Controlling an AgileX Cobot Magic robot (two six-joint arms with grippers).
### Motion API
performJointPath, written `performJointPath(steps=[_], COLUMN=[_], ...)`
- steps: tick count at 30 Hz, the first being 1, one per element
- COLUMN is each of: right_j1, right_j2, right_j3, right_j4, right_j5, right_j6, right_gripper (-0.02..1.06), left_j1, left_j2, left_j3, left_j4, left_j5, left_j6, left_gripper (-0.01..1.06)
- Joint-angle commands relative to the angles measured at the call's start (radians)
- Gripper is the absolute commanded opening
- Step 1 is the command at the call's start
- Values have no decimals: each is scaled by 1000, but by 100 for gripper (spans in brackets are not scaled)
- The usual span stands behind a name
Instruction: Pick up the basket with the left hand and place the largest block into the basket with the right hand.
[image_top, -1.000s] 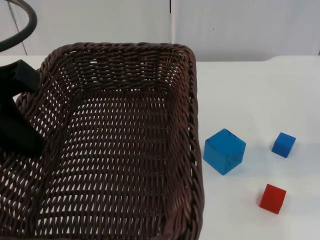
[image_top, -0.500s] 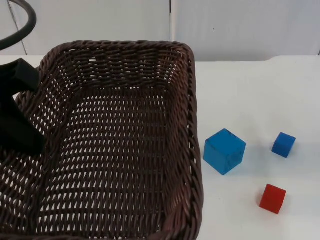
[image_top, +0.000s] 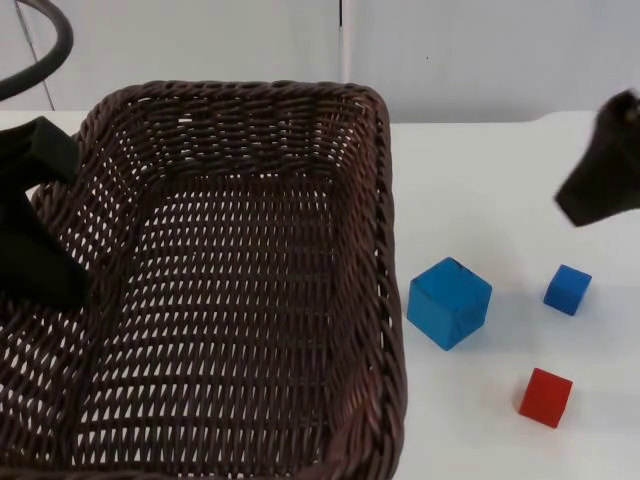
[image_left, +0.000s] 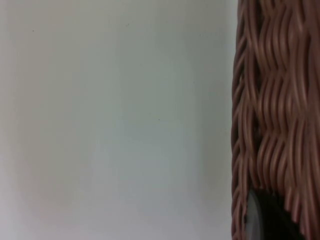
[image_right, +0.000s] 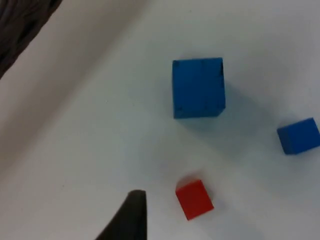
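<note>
In the top view, a dark brown wicker basket (image_top: 230, 290) takes up the left and centre of the frame, its rim running from the upper left down to the bottom edge. The left gripper (image_top: 35, 250) is seen at the far left of the frame, over the basket's left rim; the rim is gripped there, though the fingertips themselves are hidden by the weave. To the right of the basket, on the white table (image_top: 480, 180), the large blue block (image_top: 449, 302) is found just beside the basket's right wall, apart from it. A small blue block (image_top: 568, 289) lies further right, and a small red block (image_top: 546, 397) lies below and between the two, toward the lower right. The right gripper (image_top: 603, 180) is seen at the right edge of the frame, above the small blue block and clear of all three blocks; whether its fingers are wide or narrow cannot be told.

In the left wrist view, the basket's woven wall (image_left: 275, 115) is shown close up beside the bare table, with a dark fingertip (image_left: 265, 220) pressed against the weave.

In the right wrist view, the large blue block (image_right: 198, 87) is seen resting on the table, with the small blue block (image_right: 299, 135) well apart from it and the small red block (image_right: 194, 199) near a dark fingertip (image_right: 131, 217). A piece of the basket's rim (image_right: 22, 20) is also caught.
</note>
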Motion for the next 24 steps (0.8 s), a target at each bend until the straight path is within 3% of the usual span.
performJointPath(steps=[1,6,11,24], right_j1=[6,6,6,38], right_j2=[26,134,224,422], right_j3=[-5,-5,-5,-7], right_j4=[7,68,67,69], right_j5=[-42,-127,-226,-443], right_j6=[-28,-133,-172,-167], right_gripper=[105,105,105,105], left_j1=[-1,-1,-1,-1], left_j2=[-12,-12,-12,-12], left_j3=[-1,-1,-1,-1], left_j4=[-31,-27,-25,-11], left_j5=[-13,-20,-20,-28], left_j6=[-5,-5,-5,-5], left_gripper=[0,0,0,0])
